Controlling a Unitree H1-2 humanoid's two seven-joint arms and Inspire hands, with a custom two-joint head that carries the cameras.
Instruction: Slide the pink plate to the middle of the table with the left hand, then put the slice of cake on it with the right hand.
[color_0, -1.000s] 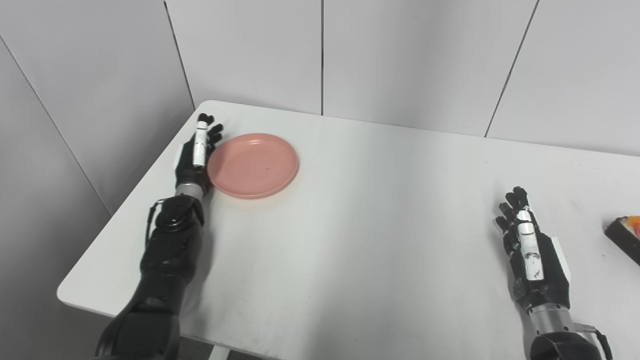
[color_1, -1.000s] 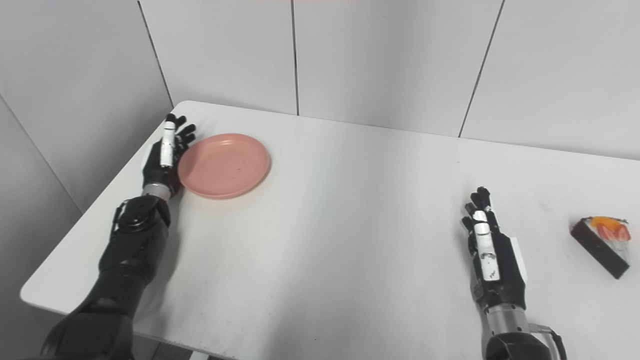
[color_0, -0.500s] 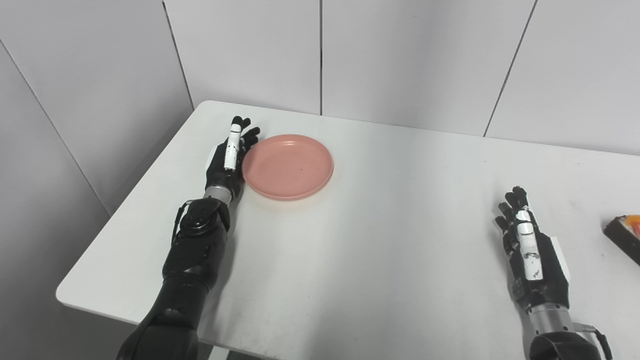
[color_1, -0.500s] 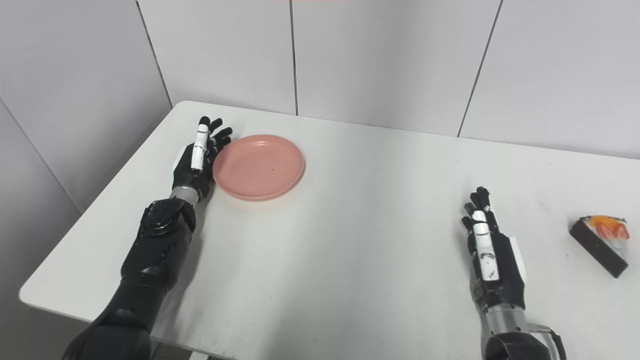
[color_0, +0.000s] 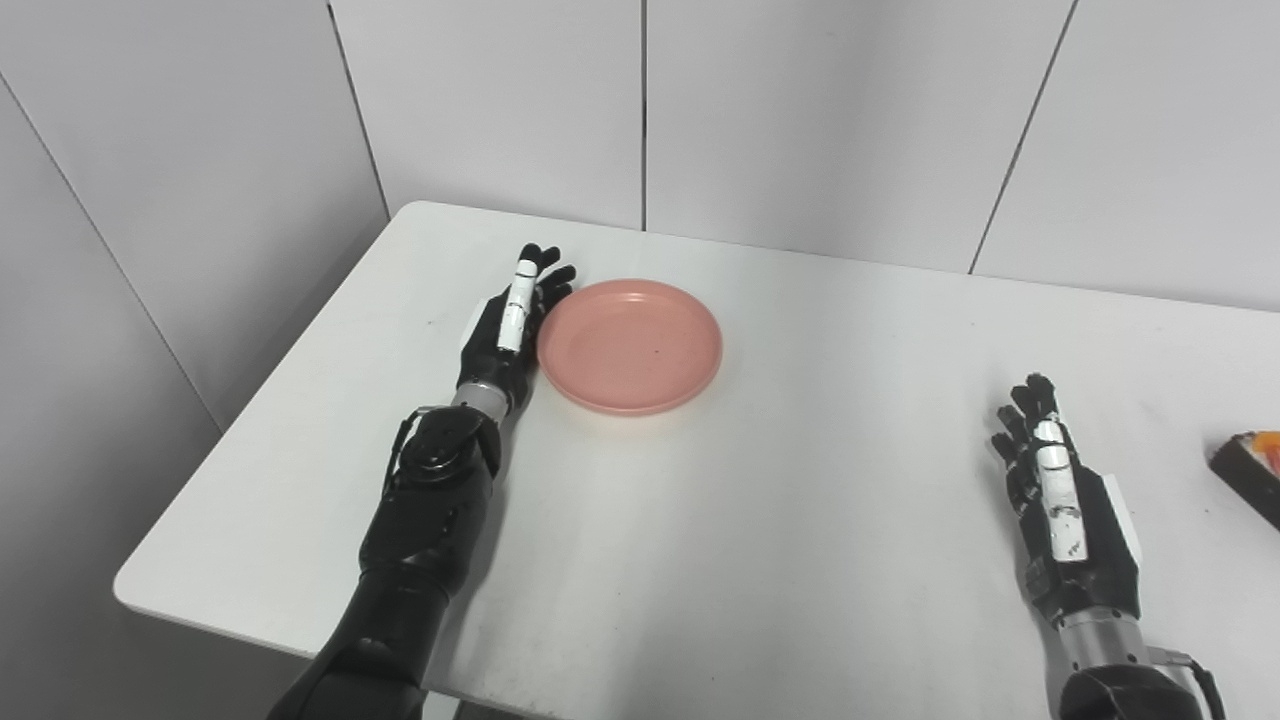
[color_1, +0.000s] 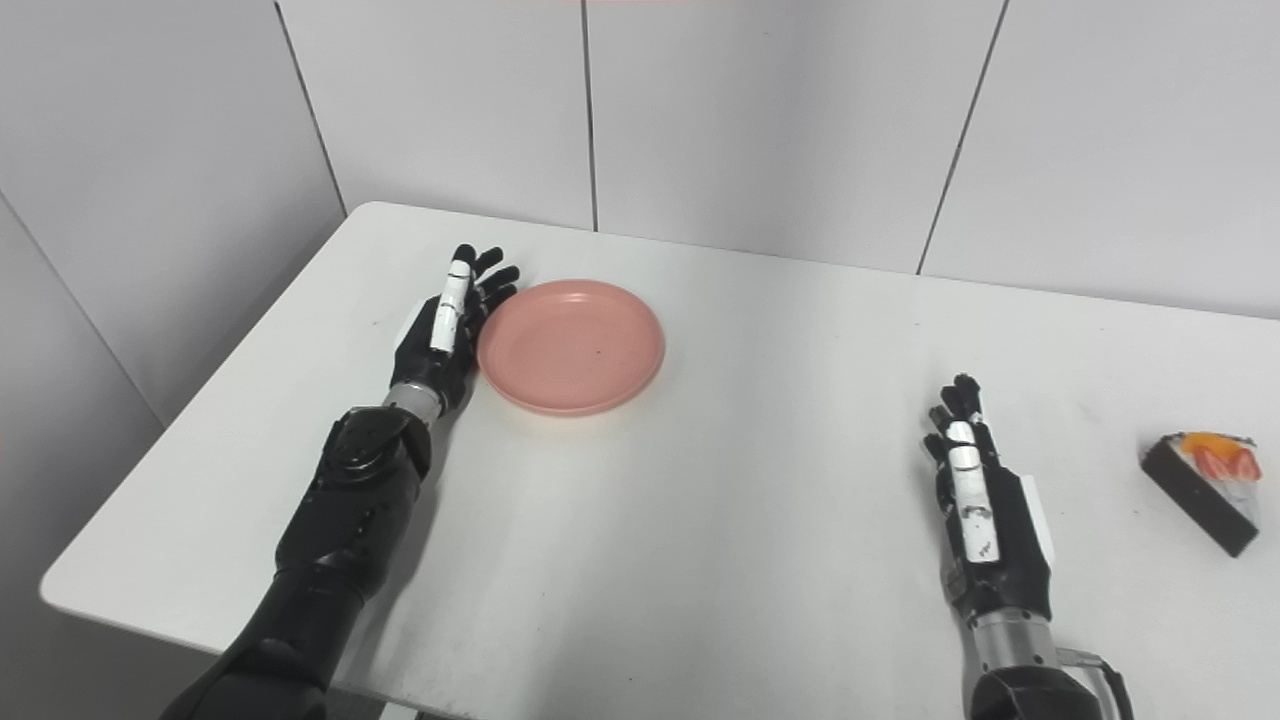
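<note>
Fingers extended and a little spread, the left robot hand (color_1: 441, 335) is standing on edge on the white worktop (color_1: 700, 520), with its palm side pressing against the left rim of the pink plate (color_1: 572, 346). It is gripping nothing; it is acting as a flat pusher. Its black arm is reaching in from the lower left of the view.

The plate is lying flat and empty, sitting left of the worktop's middle and toward the far edge. Judging from that position, the sliding step is under way but not finished: the plate needs to travel further to the right, and probably a little nearer the robot, before it counts as centred.

Over on the other side, the right robot hand (color_1: 985, 525) is waiting near the front right of the worktop, fingers straight and a little apart, holding nothing. It is well apart from the plate.

Further right again, near the worktop's right edge, the slice of cake (color_1: 1202, 488) is resting untouched. It is a dark wedge, likely chocolate, topped with red and orange fruit pieces. In the left eye view it is partly cut off by the picture's edge.

So the second step, lifting the cake onto the plate, is not yet begun. Pale wall panels are standing behind the worktop.
</note>
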